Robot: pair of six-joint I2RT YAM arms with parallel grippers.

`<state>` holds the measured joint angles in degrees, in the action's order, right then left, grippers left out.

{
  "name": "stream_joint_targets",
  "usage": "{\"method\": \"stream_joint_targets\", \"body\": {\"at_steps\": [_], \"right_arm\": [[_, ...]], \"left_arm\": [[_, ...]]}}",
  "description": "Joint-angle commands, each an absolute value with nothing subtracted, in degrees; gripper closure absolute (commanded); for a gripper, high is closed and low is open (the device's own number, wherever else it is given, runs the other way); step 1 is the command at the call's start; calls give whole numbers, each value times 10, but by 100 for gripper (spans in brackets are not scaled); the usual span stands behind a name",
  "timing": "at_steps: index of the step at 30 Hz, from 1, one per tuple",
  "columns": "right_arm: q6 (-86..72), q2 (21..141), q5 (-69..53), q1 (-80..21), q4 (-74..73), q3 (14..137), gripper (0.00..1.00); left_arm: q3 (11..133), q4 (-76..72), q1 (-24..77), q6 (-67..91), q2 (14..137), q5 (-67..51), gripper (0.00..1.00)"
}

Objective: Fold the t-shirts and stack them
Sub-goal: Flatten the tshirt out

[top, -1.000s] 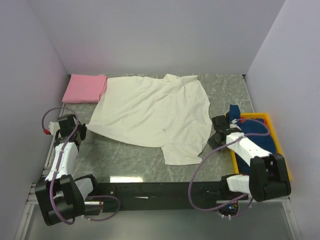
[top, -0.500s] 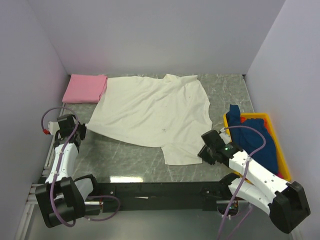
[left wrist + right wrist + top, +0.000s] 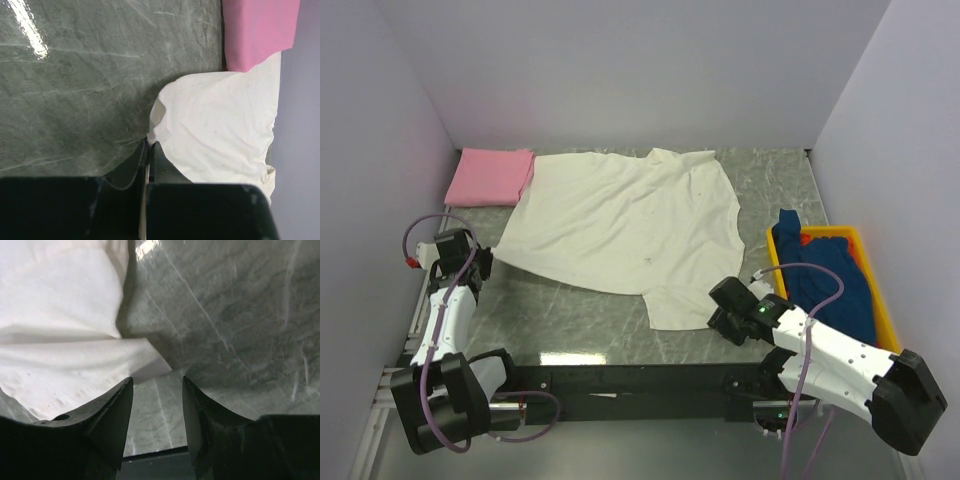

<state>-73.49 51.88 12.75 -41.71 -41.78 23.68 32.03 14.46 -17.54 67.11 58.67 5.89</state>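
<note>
Cream-white t-shirt [image 3: 620, 220] corner in clenched left gripper [image 3: 149, 147]; right gripper [image 3: 156, 385], newly agape, now beside near sleeve [image 3: 680, 305]

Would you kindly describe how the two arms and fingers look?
The left arm and right arm have white shells with black joints and bases. A purple cable loops along each; the left carries a small red tag. The fingers are black tapered wedges.

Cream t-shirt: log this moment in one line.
left pincer shut on cream t-shirt corner | right pincer open at its sleeve | pink t-shirt folded
</note>
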Motion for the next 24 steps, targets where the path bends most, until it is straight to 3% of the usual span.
{"method": "stream_joint_targets", "body": {"at_steps": [1,8,11,14,17,20,24], "right_arm": [[-764,513,188,-420,-393,236,49],[-778,498,232,-421,-388,235,50],[-778,503,227,-421,-380,229,55],[-778,495,220,-421,-374,223,68],[-777,475,214,-421,-377,226,89],[-773,448,227,-421,-407,244,99],[-759,417,259,-420,-465,296,100]], "left_arm": [[326,126,-178,666,585,61,99],[323,123,-178,664,591,59,99],[322,122,-178,667,590,59,99],[320,121,-178,667,589,60,99],[319,121,-178,668,589,62,99],[318,117,-178,668,591,62,99],[316,105,-178,666,601,55,99]]}}
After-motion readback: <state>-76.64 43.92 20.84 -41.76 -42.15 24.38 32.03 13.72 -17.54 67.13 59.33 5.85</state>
